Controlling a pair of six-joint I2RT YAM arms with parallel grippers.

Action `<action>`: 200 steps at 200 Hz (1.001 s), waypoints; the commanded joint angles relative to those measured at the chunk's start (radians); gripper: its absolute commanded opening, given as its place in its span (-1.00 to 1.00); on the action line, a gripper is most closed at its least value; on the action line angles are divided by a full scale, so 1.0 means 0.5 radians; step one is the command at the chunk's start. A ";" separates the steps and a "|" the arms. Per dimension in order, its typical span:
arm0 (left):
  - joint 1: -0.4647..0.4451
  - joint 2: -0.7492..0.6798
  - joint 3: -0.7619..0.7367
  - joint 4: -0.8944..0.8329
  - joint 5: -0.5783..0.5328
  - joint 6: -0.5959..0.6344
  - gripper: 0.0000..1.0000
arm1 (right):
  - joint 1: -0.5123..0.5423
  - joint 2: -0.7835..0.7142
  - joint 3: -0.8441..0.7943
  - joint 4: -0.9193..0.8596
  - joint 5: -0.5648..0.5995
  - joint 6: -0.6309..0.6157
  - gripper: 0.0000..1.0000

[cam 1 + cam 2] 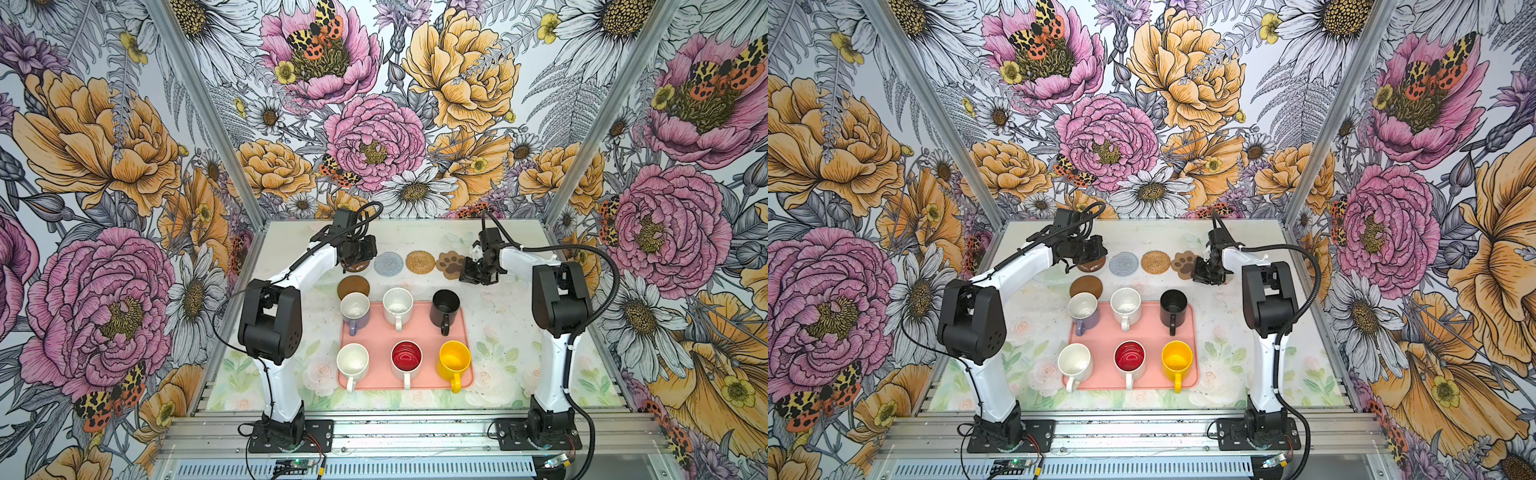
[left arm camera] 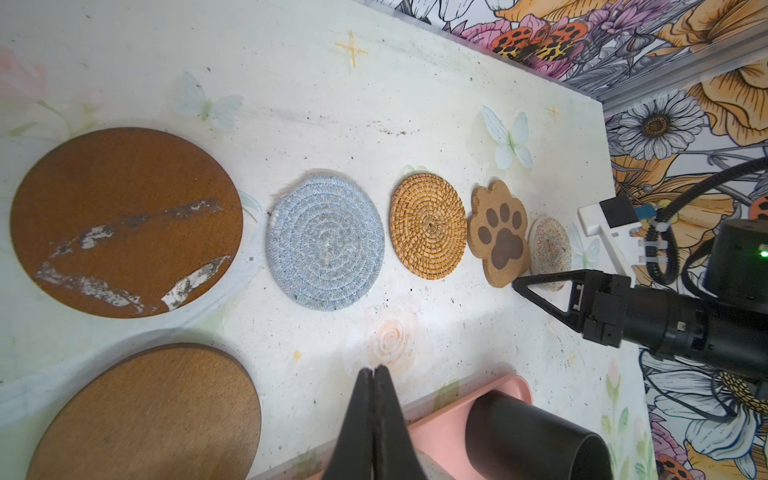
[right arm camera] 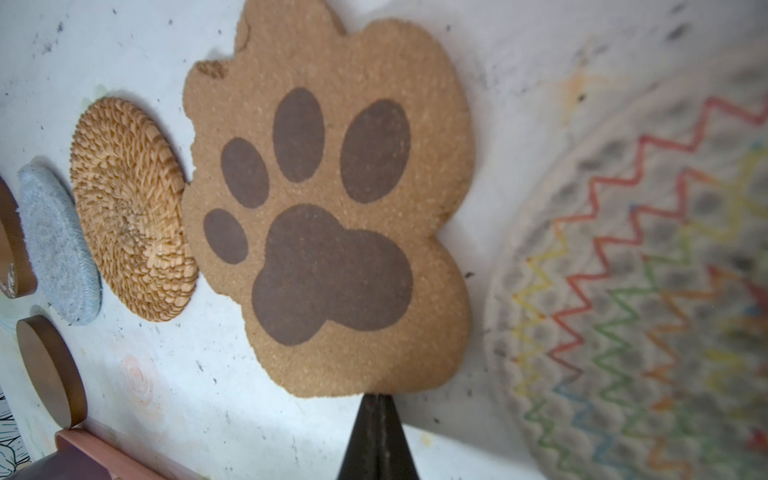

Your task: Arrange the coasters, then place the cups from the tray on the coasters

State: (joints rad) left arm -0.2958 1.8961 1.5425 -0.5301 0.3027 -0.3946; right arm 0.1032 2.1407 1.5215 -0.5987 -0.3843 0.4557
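- Left gripper [image 2: 375, 374]: jaws pressed together, nothing held. It hangs over bare table [image 1: 498, 316] just beyond the tray's [image 1: 419, 330] far rim, toward its far-left corner.
- Right gripper [image 3: 376, 398]: jaws also pressed together, nothing held. It sits beyond the tray's far-right corner, with its tip at the edge of the paw-shaped coaster [image 3: 328, 208]. Whether it touches cannot be told.
- Coasters lie flat on the table in a row beyond the tray's far rim. From left to right they are:
  - a scuffed brown disc [image 2: 124, 220], partly under the left wrist in both top views;
  - a grey-blue woven round [image 1: 388, 263];
  - a tan rattan round [image 1: 420, 262];
  - the paw;
  - a pale woven round with coloured zigzags [image 3: 644, 291], hidden by the right arm from above.
- The second brown disc [image 1: 353, 286] lies out of the row, just beyond the tray's far-left corner and behind the lavender cup [image 1: 355, 311].
- All six cups stand upright on the tray.
  - Far row: lavender, white speckled cup [image 1: 397, 305], black cup [image 1: 445, 307].
  - Near row: plain white cup [image 1: 352, 361], red-lined cup [image 1: 406, 358], yellow cup [image 1: 454, 359].
- No cup is on a coaster.
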 commanded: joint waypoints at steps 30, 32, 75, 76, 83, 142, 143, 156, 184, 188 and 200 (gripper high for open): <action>0.024 -0.117 -0.029 0.035 -0.039 -0.015 -1.00 | -0.025 -0.127 -0.061 0.025 0.012 0.021 -1.00; 0.026 -0.117 -0.029 0.034 -0.040 -0.016 -1.00 | -0.028 -0.148 -0.068 0.025 0.015 0.019 -1.00; 0.025 -0.132 -0.041 0.034 -0.041 -0.011 -1.00 | -0.125 -0.514 -0.318 0.029 0.092 -0.010 -1.00; 0.026 -0.131 -0.042 0.033 -0.039 -0.011 -1.00 | -0.129 -0.520 -0.323 0.029 0.093 -0.010 -1.00; 0.026 -0.132 -0.045 0.035 -0.040 -0.011 -1.00 | -0.159 -0.556 -0.358 0.029 0.094 -0.015 -1.00; 0.025 -0.239 -0.121 0.048 -0.052 -0.006 -1.00 | -0.326 -0.607 -0.546 0.029 0.086 -0.031 -1.00; 0.025 -0.241 -0.121 0.049 -0.053 -0.006 -1.00 | -0.326 -0.607 -0.546 0.029 0.086 -0.031 -1.00; 0.032 -0.249 -0.138 0.051 -0.055 -0.005 -1.00 | -0.343 -0.581 -0.552 0.026 0.086 -0.031 -1.00; 0.043 -0.269 -0.172 0.050 -0.056 -0.005 -1.00 | -0.361 -0.499 -0.523 0.024 0.068 -0.040 -1.00; 0.043 -0.272 -0.179 0.050 -0.057 -0.005 -1.00 | -0.362 -0.486 -0.518 0.025 0.065 -0.042 -1.00; 0.047 -0.279 -0.196 0.048 -0.058 -0.004 -1.00 | -0.368 -0.452 -0.495 0.025 0.060 -0.043 -1.00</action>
State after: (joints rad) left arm -0.2871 1.7950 1.4654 -0.5190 0.2989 -0.3946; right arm -0.0731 1.8748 1.2465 -0.5922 -0.3519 0.4507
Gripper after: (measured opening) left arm 0.048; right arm 0.049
